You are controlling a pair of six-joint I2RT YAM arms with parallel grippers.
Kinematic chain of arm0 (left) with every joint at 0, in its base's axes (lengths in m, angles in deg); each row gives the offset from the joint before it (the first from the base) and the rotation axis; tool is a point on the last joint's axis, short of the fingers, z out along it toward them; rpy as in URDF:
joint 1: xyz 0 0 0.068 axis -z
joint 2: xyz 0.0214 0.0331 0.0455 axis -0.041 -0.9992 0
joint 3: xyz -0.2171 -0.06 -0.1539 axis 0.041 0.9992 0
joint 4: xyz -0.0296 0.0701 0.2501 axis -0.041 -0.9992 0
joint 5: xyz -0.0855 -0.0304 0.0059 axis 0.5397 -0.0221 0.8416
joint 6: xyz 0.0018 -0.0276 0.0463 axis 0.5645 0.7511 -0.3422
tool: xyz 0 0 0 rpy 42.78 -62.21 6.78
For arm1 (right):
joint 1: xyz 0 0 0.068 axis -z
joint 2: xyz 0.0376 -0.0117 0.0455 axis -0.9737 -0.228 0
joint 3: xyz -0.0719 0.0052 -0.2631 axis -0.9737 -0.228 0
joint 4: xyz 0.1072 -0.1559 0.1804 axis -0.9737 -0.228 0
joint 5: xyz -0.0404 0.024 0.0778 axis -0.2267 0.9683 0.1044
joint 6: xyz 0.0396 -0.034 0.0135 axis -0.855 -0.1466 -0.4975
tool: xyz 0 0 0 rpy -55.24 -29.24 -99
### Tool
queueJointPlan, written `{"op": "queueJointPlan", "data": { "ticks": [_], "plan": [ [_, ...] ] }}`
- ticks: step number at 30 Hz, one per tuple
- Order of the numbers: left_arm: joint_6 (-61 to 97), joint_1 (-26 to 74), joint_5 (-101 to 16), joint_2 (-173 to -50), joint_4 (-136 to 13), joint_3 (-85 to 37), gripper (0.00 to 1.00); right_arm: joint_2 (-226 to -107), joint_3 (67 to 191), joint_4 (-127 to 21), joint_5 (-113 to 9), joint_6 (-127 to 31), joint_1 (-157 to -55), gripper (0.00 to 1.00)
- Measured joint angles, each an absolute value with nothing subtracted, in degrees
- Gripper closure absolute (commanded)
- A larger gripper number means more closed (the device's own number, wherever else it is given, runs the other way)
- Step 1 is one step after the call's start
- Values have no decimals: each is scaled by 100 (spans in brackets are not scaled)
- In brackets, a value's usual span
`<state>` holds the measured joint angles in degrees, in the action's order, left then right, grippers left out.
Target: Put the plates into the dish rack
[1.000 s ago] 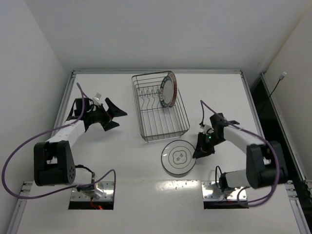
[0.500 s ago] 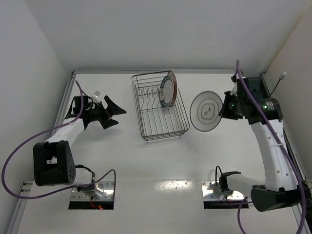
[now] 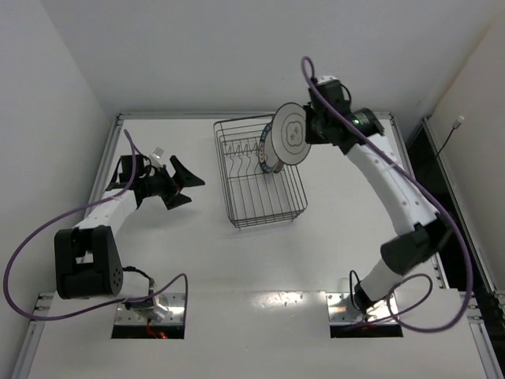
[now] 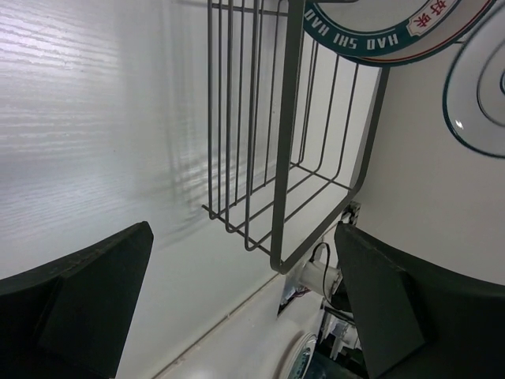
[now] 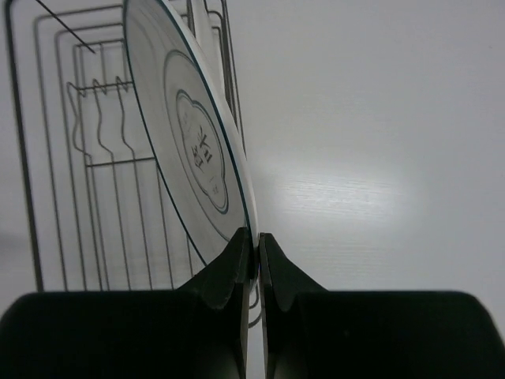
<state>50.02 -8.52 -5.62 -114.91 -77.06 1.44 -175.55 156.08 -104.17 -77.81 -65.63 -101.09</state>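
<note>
The grey-ringed plate (image 3: pixel 289 134) is held on edge in the air over the far right end of the dish rack (image 3: pixel 225 175). My right gripper (image 3: pixel 312 130) is shut on its rim. The right wrist view shows the fingertips (image 5: pixel 258 251) pinching the plate (image 5: pixel 189 142) with the rack wires (image 5: pixel 63 158) behind it. A teal-lettered plate (image 3: pixel 265 151) stands upright in the rack, partly hidden by the held one. My left gripper (image 3: pixel 188 188) hovers open left of the rack, holding nothing. Its wrist view shows the rack (image 4: pixel 288 142), the lettered rim (image 4: pixel 371 39) and the held plate (image 4: pixel 481 95).
White walls enclose the table on the left, back and right. Purple cables loop off both arms. The two arm bases sit at the near edge.
My right arm has lifted the grey-ringed plate off the table in front of the rack and carried it up and back over the rack's far end. The left arm has stayed put.
</note>
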Motion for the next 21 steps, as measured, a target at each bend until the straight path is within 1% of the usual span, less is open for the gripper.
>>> {"op": "queueJointPlan", "data": {
  "ticks": [7, 14, 21],
  "plan": [
    [4805, -964, -634, -11587, -7960, 15, 0, -19478, 17271, -10341, -8649, -6314, -10549, 100],
    [4523, -1139, -665, -11633, -8255, -72, 0, -20267, 17881, -10242, -9025, -6191, -10616, 100],
    [4394, -1184, -683, -11635, -8377, -96, 0, -20964, 18069, -10098, -9160, -6170, -10804, 100]
  ]
}}
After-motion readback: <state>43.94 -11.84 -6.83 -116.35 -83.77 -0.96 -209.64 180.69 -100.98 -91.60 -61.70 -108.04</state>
